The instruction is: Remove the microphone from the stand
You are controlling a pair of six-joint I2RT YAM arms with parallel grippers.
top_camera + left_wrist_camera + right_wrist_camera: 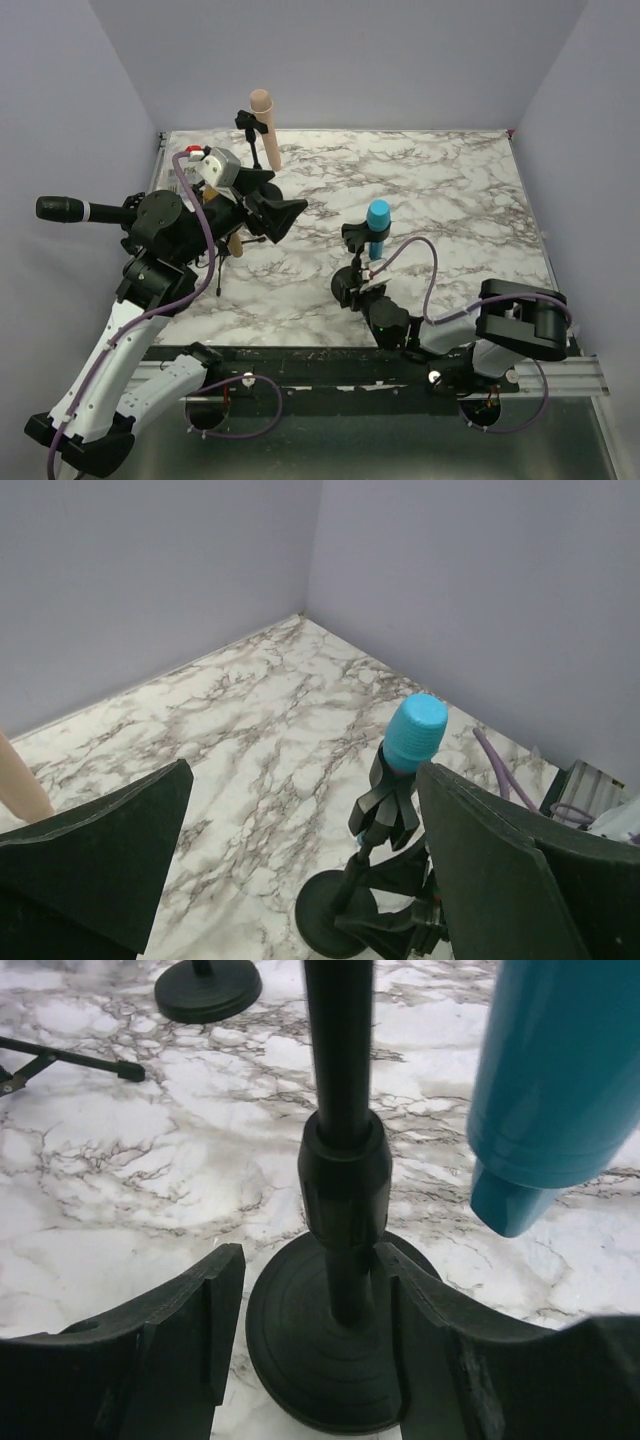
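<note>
A blue microphone (378, 226) sits tilted in the clip of a black stand (352, 262) with a round base, mid-table. My left gripper (281, 216) is open and empty, held above the table to the left of the microphone. In the left wrist view the microphone (414, 733) and its clip (389, 802) lie just inside my right finger (500, 865). My right gripper (354, 288) is low at the stand's base. In the right wrist view it (312, 1310) is open with the stand's pole (343, 1170) between the jaws, close to the right finger (440, 1330). The microphone's lower end (552, 1090) hangs at upper right.
A second stand holding a beige microphone (263, 127) stands at the back left; its round base (208, 988) shows in the right wrist view. A small tripod stand (236, 246) sits beside the left arm, one leg (60, 1058) visible. Walls close the table on three sides.
</note>
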